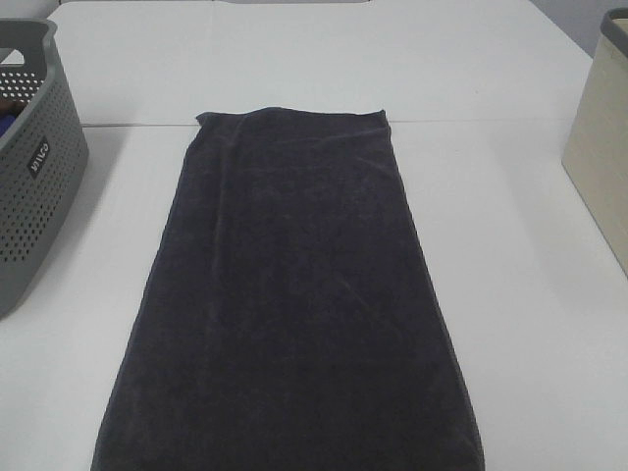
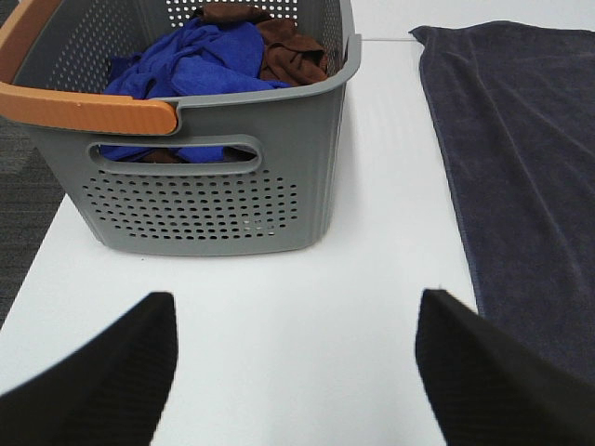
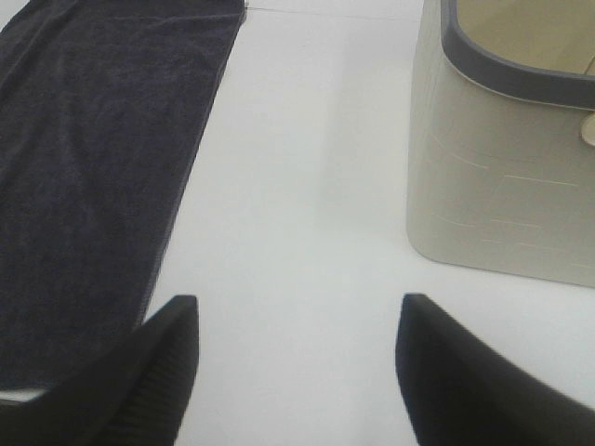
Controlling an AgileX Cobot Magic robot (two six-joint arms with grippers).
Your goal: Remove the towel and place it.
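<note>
A dark grey towel (image 1: 294, 294) lies flat and lengthwise down the middle of the white table. It also shows in the left wrist view (image 2: 521, 177) and the right wrist view (image 3: 93, 167). Neither gripper shows in the exterior high view. My left gripper (image 2: 296, 372) is open and empty, above the bare table between the grey basket and the towel's edge. My right gripper (image 3: 296, 372) is open and empty, above the bare table between the towel's edge and the beige bin.
A grey perforated basket (image 1: 29, 167) stands at the left edge; the left wrist view shows its orange handle (image 2: 88, 107) and blue and brown cloths (image 2: 195, 60) inside. A beige bin with a grey rim (image 1: 601, 157) stands at the right (image 3: 502, 167).
</note>
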